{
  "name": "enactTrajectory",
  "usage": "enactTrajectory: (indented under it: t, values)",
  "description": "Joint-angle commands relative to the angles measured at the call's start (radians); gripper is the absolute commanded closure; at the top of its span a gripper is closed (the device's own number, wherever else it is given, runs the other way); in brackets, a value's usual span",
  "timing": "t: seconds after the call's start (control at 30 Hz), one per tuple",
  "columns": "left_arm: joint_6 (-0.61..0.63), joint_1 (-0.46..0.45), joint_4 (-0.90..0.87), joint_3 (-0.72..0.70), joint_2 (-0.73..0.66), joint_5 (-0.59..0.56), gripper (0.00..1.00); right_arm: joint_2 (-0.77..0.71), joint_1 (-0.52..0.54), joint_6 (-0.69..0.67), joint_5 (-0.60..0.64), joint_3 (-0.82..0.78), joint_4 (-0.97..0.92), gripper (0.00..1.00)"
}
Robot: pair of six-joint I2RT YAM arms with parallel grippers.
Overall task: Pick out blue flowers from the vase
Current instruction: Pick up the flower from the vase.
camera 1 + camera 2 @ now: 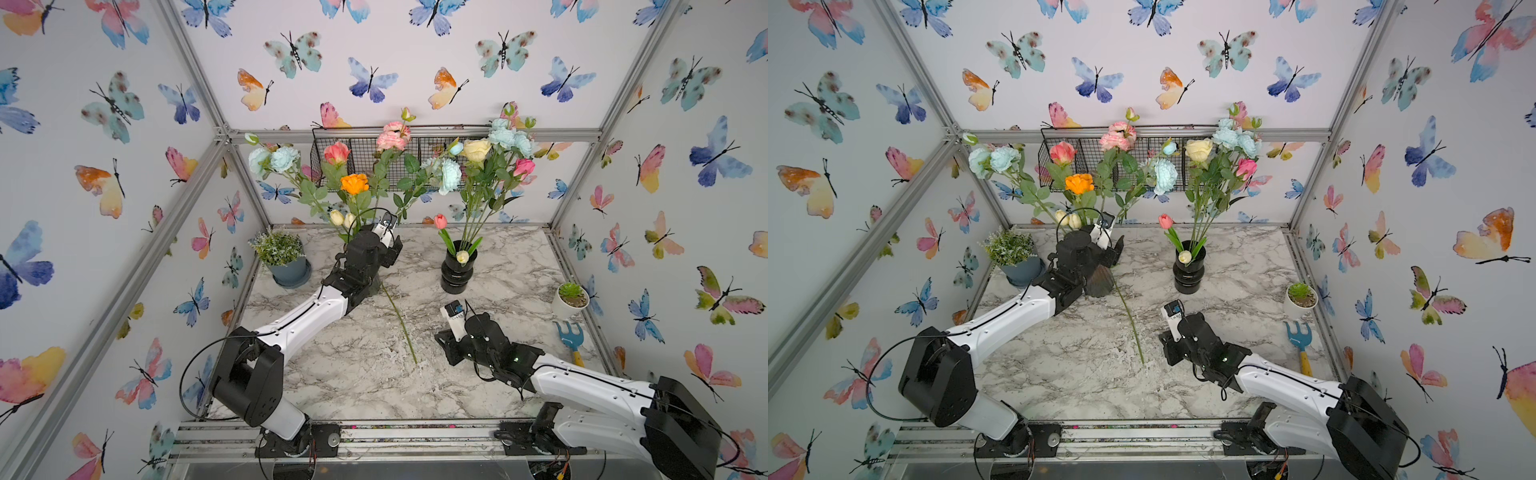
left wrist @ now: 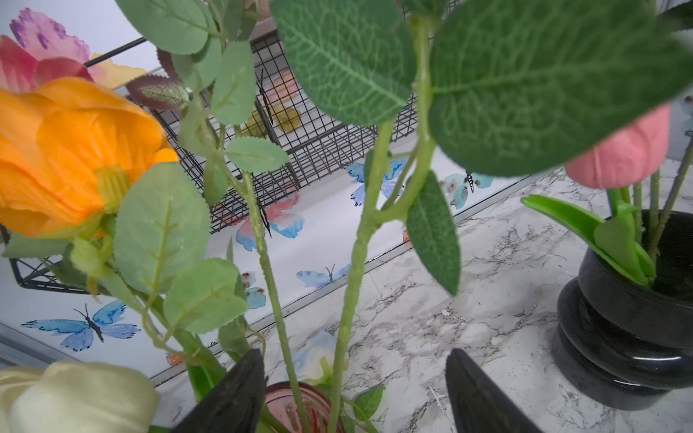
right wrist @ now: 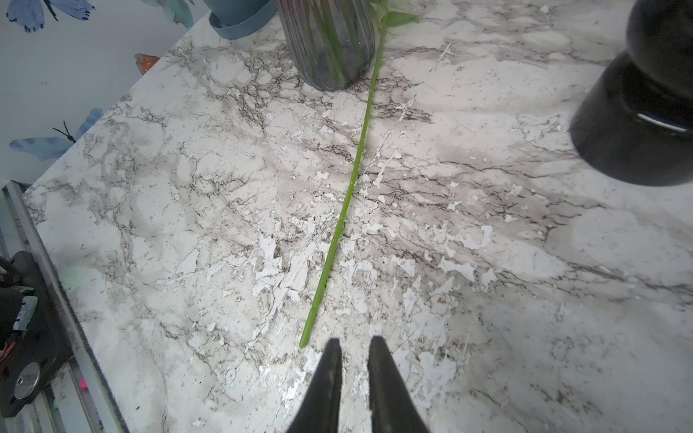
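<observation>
Stems (image 2: 354, 262) upright in the ribbed vase (image 1: 1099, 282) are straddled by the left gripper (image 2: 356, 352), jaws spread, blue flowers (image 1: 284, 158) borne above; a loose stem (image 3: 352, 183) is laid lengthwise toward the right gripper (image 3: 355, 339), nearly closed, empty.

Ahead of the right gripper (image 3: 355, 343), the marble-look tabletop (image 3: 168, 232) is matt and chipped, and the black vase (image 3: 633, 123) beyond it is glossy.
</observation>
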Motion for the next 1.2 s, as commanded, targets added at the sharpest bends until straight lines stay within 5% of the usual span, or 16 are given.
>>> enactTrajectory:
  t: [0.0,0.3,0.8,1.17]
  values:
    - [0.047,-0.002,0.019,0.063,0.052,-0.011,0.32,0.009,0.003,-0.018,0.007,0.010,0.024,0.82]
    - [0.073,-0.002,0.041,0.123,0.116,-0.086,0.56,0.023,0.003,-0.026,0.015,0.003,0.036,0.82]
    - [0.057,-0.002,0.080,0.046,0.008,-0.064,0.98,0.038,0.004,-0.035,-0.004,0.019,0.040,0.82]
    - [0.034,0.006,0.025,0.007,-0.144,0.053,1.00,0.048,0.003,-0.036,-0.022,0.029,0.050,0.83]
